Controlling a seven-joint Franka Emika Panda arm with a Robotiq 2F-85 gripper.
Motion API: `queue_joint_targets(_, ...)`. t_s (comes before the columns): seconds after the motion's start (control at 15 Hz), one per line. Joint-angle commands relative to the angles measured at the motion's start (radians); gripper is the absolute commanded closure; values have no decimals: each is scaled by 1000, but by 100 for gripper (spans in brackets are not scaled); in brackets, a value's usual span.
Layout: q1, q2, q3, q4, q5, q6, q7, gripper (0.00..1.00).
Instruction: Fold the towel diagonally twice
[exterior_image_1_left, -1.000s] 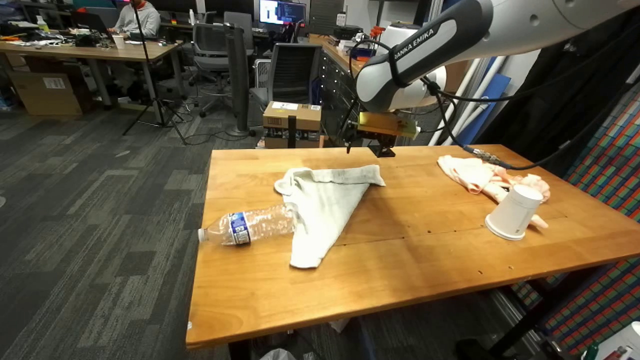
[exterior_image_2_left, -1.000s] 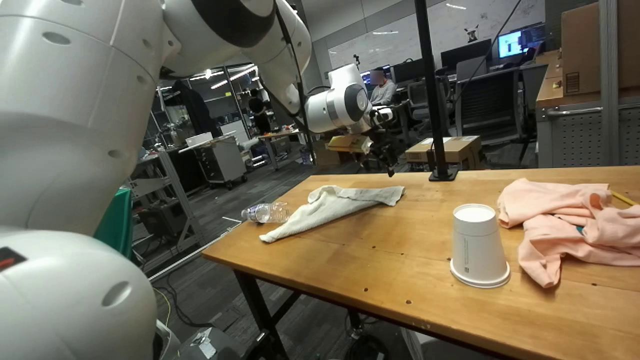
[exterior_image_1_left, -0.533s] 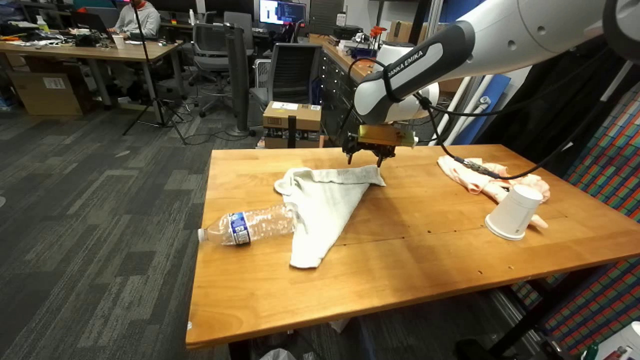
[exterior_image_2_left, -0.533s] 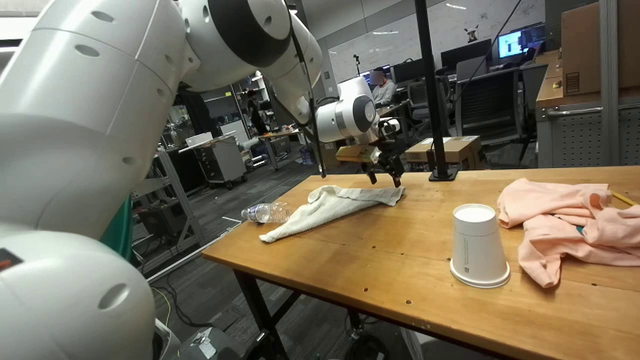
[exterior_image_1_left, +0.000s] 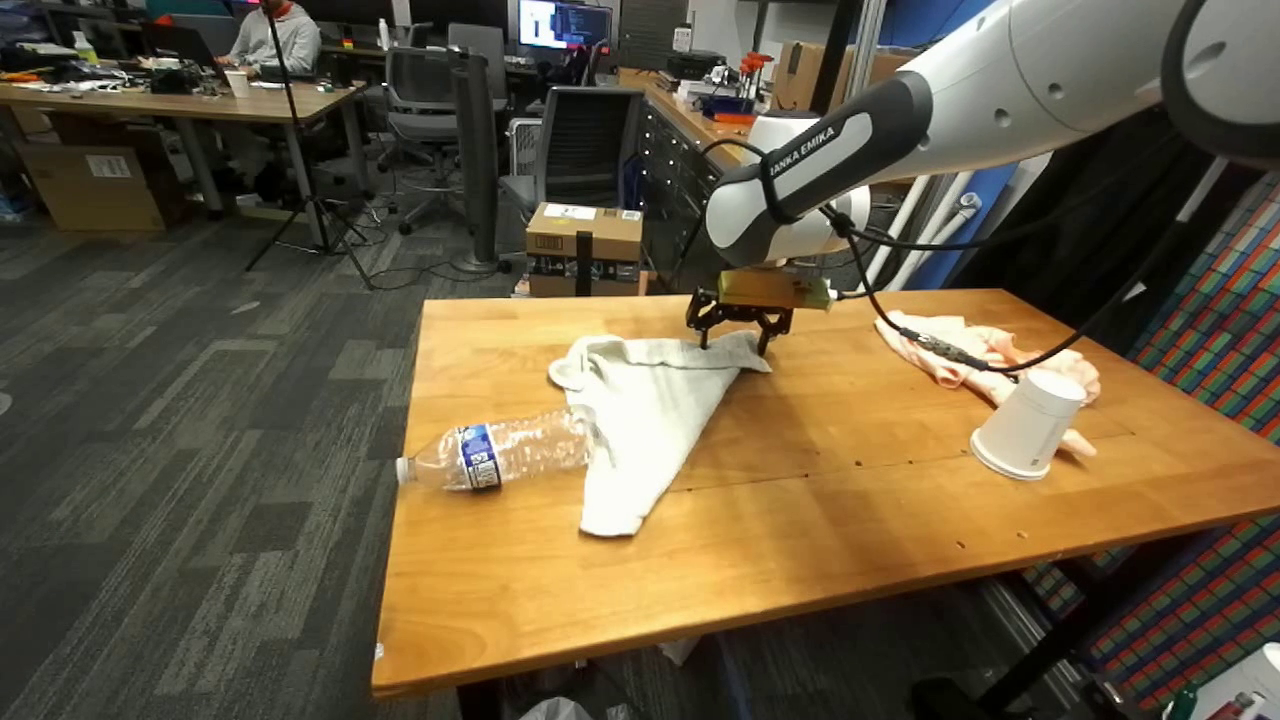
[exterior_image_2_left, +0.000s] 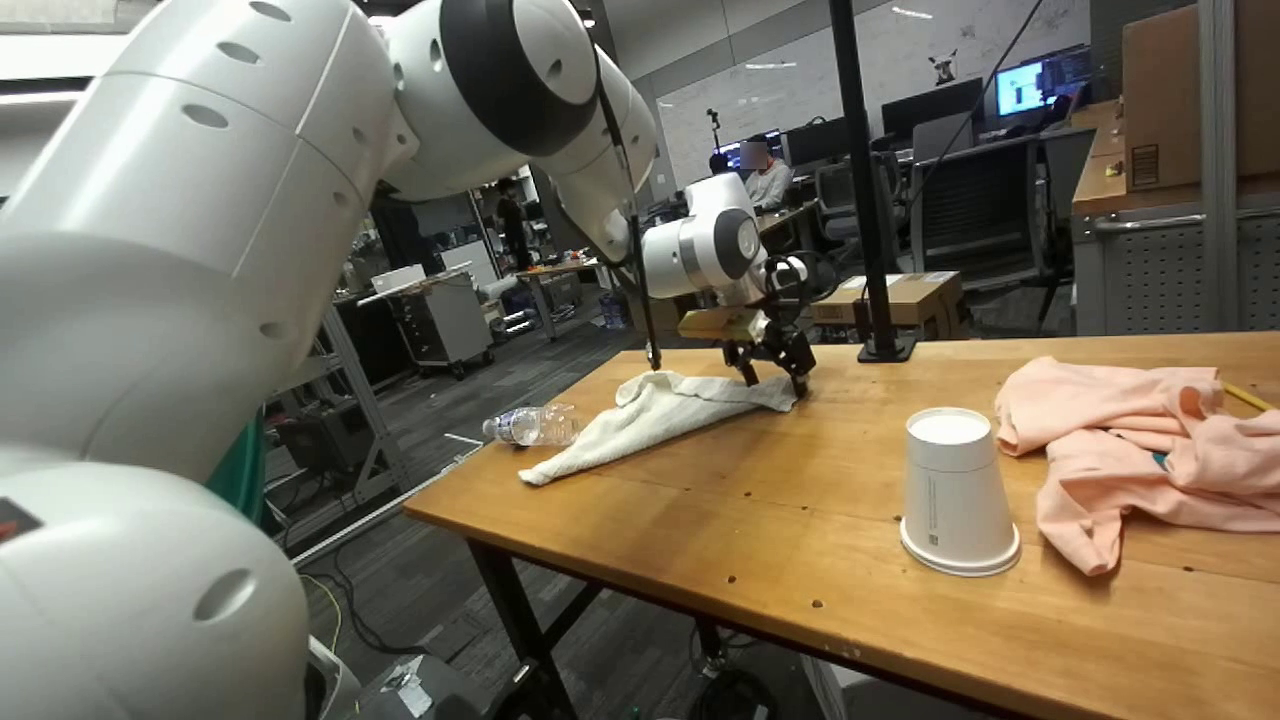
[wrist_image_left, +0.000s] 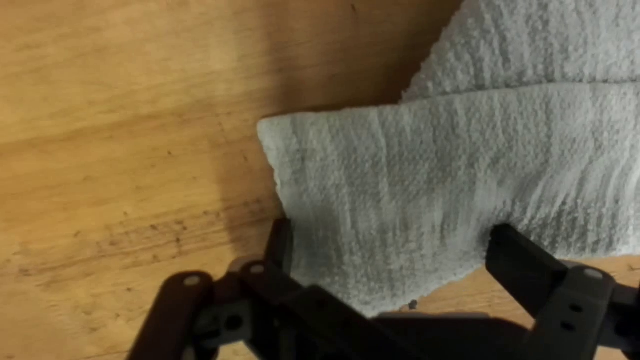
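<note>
Room between, clutter either side

In an exterior view, the bare wooden table (exterior_image_1_left: 800, 560) gives me passage at lower centre, between towel (exterior_image_1_left: 655, 420) and upturned paper cup (exterior_image_1_left: 1030, 425). At left a clear plastic bottle (exterior_image_1_left: 535, 445) bars the towel's side; at right peach cloth (exterior_image_1_left: 950, 350) lies behind the cup. In an exterior view a black pole (exterior_image_2_left: 866, 200) stands at upper centre, just right of my pincer (exterior_image_2_left: 775, 382).

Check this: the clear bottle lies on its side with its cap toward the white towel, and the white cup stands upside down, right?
No: both exterior views show the clear bottle with its base toward the white towel and its cap pointing away. The rest holds.
</note>
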Motion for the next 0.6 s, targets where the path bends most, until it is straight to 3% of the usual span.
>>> queue_joint_targets(0.0, 6, 27, 3, 51, 9, -58, -24, 25)
queue_joint_targets(0.53, 31, -23, 3, 35, -6, -84, -26, 87)
